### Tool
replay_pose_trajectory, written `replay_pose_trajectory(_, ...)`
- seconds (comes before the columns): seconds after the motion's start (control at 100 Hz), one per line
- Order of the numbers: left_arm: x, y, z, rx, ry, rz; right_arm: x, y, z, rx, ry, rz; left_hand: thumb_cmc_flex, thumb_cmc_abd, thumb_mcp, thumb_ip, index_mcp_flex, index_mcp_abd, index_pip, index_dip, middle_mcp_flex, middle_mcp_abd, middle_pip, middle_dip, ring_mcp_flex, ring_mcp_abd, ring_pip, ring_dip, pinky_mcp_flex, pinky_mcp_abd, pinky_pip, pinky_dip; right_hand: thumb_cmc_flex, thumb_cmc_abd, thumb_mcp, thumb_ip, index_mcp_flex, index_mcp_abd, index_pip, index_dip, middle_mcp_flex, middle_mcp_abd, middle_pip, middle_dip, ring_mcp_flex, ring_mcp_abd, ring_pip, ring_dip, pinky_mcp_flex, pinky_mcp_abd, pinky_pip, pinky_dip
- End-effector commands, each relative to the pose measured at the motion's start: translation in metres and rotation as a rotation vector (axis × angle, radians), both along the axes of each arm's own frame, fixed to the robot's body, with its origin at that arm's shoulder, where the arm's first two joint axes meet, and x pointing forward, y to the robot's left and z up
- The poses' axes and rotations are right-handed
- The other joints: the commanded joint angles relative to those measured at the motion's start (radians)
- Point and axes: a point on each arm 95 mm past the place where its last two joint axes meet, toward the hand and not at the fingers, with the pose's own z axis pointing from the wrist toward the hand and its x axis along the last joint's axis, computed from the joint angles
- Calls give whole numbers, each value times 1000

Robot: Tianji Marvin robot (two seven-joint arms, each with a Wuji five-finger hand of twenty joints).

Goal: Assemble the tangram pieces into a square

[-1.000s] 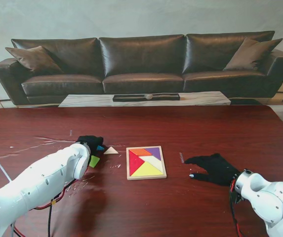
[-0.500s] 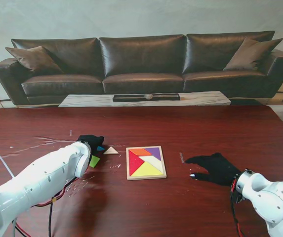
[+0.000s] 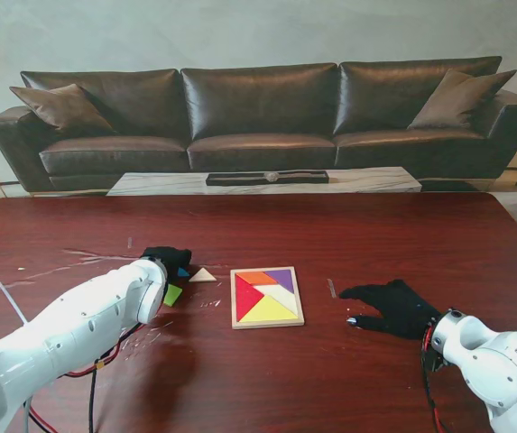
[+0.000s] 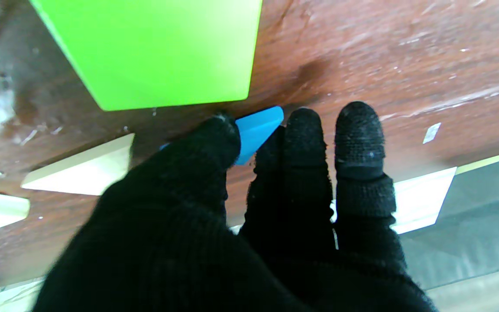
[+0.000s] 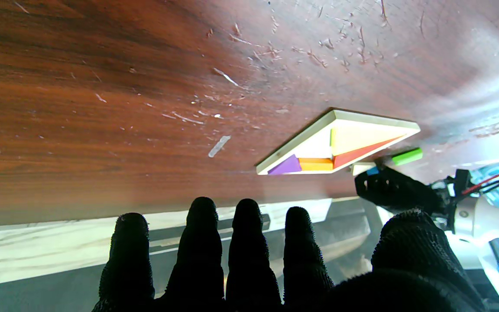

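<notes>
Left hand pinches the blue piece mid-frame; right hand, lower right, hovers above the table, fingers loose, empty.

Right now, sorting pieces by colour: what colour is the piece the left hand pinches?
Blue piece, clearest in the left wrist view.

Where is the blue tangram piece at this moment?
In the stand's view the blue piece is left of the wooden tray, pinched in the left hand, with the green piece nearer to me.
</notes>
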Motion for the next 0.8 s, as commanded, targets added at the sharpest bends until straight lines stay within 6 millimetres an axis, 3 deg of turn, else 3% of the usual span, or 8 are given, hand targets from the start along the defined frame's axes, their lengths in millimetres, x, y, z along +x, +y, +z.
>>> replay_pose_trajectory(0.0, -23, 27, -41, 53, 104, 52, -3, 3, -1, -2, 2, 10, 31, -69, -89, -62, 122, -40, 323, 250, 28, -62, 100, 25, 31, -58, -16, -2, 33, 12, 16, -20, 18, 1, 5, 25, -33, -6, 0, -10, 1, -1, -1, 4, 18, -14, -1, 10, -11, 16, 9, -17)
replay_pose_trajectory(0.13, -23, 27, -42, 45, 112, 64, -3, 3, 0, -3, 2, 10, 62, -69, -119, -52, 141, -30, 324, 407, 39, -85, 176, 53, 50, -58, -5, 22, 55, 23, 29, -16, 17, 1, 5, 25, -33, -5, 0, -10, 1, -2, 0, 4, 18, -13, -1, 10, -11, 16, 9, -17)
replay_pose_trajectory(0.31, -24, 28, -43, 39, 119, 68, -3, 3, 0, -5, 2, 10, 107, -60, -143, -36, 173, -10, 335, 543, 41, -109, 333, 63, 47, -113, 120, 91, 51, 21, 83, 48, 17, 0, 5, 25, -33, -6, 0, -10, 1, -1, 0, 4, 18, -13, -2, 10, -10, 16, 10, -17)
replay_pose_trajectory(0.52, -23, 29, -43, 30, 115, 69, -3, 3, 0, -8, 4, 9, 105, -55, -137, -34, 216, -18, 348, 600, 62, -137, 465, 37, 80, -164, 247, 91, 80, 24, 154, 100, 17, 1, 5, 25, -33, -5, 0, -10, 1, -2, -1, 3, 18, -13, -2, 9, -11, 17, 9, -17)
replay_pose_trajectory(0.79, -24, 29, -41, 18, 102, 68, -3, 3, 0, -9, 4, 6, 106, -28, -173, -53, 210, -41, 345, 593, 73, -174, 438, 31, 94, -173, 202, 61, 115, 9, 114, 66, 18, 0, 5, 25, -34, -4, 0, -11, 0, -1, -1, 3, 18, -13, -2, 9, -11, 16, 9, -17)
